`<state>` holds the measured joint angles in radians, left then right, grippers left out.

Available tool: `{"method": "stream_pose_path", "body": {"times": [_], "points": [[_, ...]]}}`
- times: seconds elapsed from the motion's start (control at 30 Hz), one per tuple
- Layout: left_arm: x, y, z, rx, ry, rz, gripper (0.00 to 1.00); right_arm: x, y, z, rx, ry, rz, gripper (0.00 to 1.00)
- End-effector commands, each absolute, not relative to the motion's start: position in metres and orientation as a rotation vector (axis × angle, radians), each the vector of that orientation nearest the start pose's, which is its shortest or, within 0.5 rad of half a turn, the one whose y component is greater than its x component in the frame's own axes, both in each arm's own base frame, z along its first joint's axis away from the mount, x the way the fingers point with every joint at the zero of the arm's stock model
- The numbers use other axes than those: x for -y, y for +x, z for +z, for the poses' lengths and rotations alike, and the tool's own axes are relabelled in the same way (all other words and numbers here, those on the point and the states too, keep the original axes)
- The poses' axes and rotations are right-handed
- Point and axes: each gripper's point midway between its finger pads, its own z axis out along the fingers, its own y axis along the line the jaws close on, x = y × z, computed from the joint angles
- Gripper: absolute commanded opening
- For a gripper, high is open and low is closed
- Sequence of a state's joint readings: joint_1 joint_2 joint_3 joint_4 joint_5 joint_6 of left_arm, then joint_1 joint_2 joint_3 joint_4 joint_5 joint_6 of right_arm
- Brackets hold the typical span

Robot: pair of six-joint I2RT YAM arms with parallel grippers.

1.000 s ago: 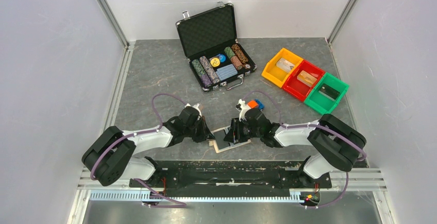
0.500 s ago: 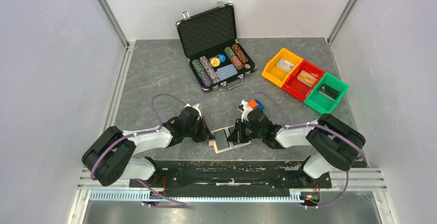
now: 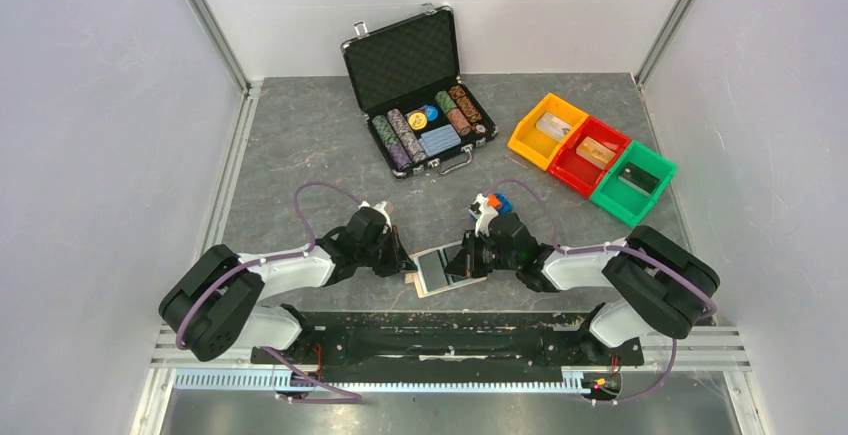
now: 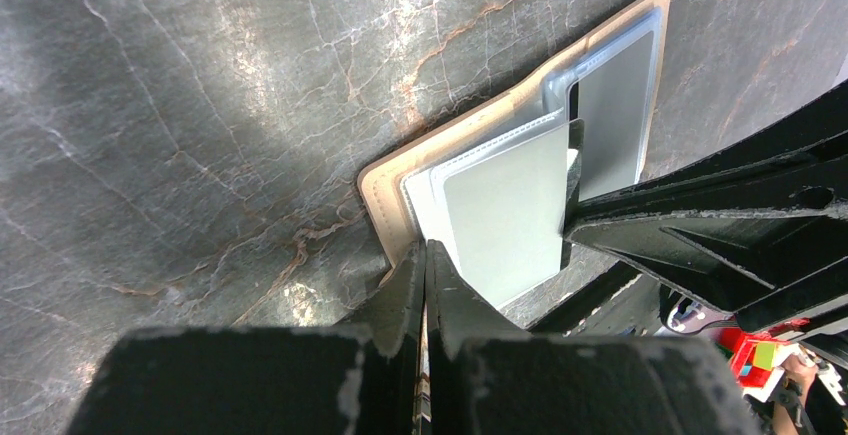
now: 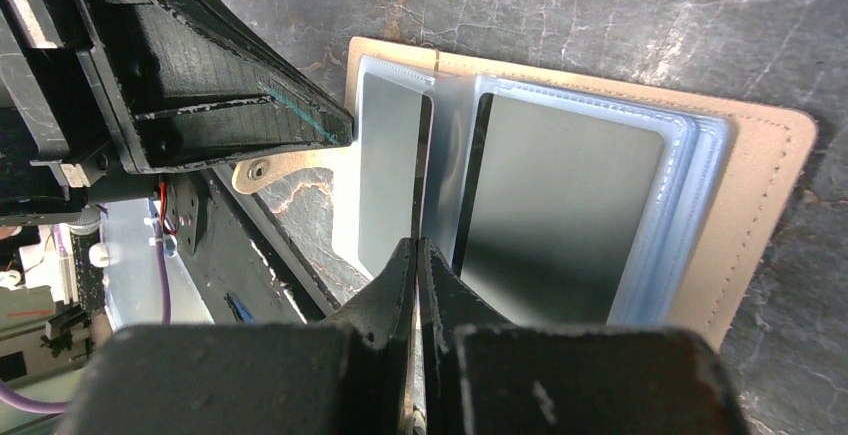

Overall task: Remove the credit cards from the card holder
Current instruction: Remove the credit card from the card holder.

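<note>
Over the last sec R gripper (image 3: 463,260) slid right, pinched shut on a clear sleeve leaf (image 5: 450,175), baring more of the open card holder (image 3: 437,271) between both arms, L gripper (image 3: 404,266) clamping its tan edge; credit cards (image 5: 565,215) not yet out.

- From the top view, only the middle of the card holder (image 3: 437,270) shows. The left gripper (image 3: 405,265) covers its left edge and the right gripper (image 3: 462,260) covers its right part.
- In the left wrist view, the right gripper's black fingers (image 4: 700,215) hide one corner of the holder. The camera's own fingers cover the near edge.
- In the right wrist view, the left gripper's finger (image 5: 220,85) hides the holder's left end, and only part of the snap tab (image 5: 275,167) shows.
- Each gripper's tips are pressed together at the clear sleeves (image 5: 450,155). Whether a card or sleeve lies between them cannot be told.
- The credit cards (image 5: 565,215) sit in stacked sleeves, so their number cannot be told.
- The pieces in the yellow bin (image 3: 527,140), red bin (image 3: 566,170) and green bin (image 3: 610,198) are too small to name.
- The chip markings in the black chip case (image 3: 400,55) are too small to read.
</note>
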<state>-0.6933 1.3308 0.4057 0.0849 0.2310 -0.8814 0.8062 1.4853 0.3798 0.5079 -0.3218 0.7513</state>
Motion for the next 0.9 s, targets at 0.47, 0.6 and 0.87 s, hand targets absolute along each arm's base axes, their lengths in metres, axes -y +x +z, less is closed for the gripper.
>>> {"method": "stream_pose_path", "body": {"times": [0.47, 0.6, 0.87], "points": [[0.218, 0.171, -0.011, -2.699, -0.152, -0.755, 0.03, -0.287, 0.179, 0.048, -2.327, -0.255, 1.159, 0.00], [0.219, 0.173, -0.007, -2.691, -0.142, -0.753, 0.03, -0.281, 0.182, 0.050, -2.323, -0.253, 1.128, 0.00], [0.222, 0.174, -0.001, -2.697, -0.129, -0.766, 0.05, -0.267, 0.189, 0.059, -2.294, -0.261, 1.051, 0.00]]}}
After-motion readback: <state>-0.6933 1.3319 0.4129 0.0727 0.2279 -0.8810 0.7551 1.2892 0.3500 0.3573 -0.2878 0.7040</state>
